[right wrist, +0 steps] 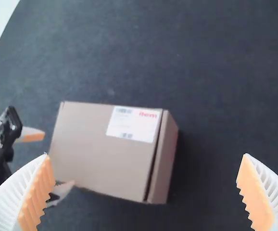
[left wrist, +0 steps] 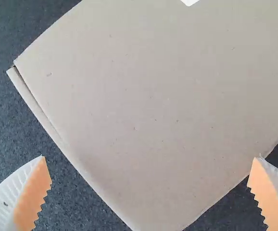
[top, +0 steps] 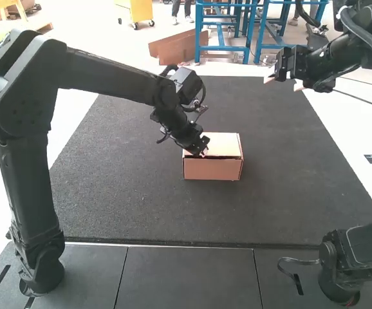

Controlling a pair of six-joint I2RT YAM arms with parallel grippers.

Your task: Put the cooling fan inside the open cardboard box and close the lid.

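The brown cardboard box (top: 213, 156) stands on the middle of the black mat with its lid not quite shut. My left gripper (top: 197, 145) is open just above the box's left end, and the lid (left wrist: 158, 106) lies close under its orange-padded fingers (left wrist: 31, 192). My right gripper (top: 282, 72) hangs open high over the mat's far right, well away from the box. From there the box (right wrist: 112, 149) appears with a white label (right wrist: 132, 123) on top, and the left arm's fingertips (right wrist: 33, 136) sit at its end. Nothing lies between the right gripper's (right wrist: 144, 197) fingers.
The black mat (top: 289, 187) covers most of the white table, with open mat all around the box. The left arm's base (top: 38, 257) stands at the near left, the right arm's base (top: 350, 264) at the near right.
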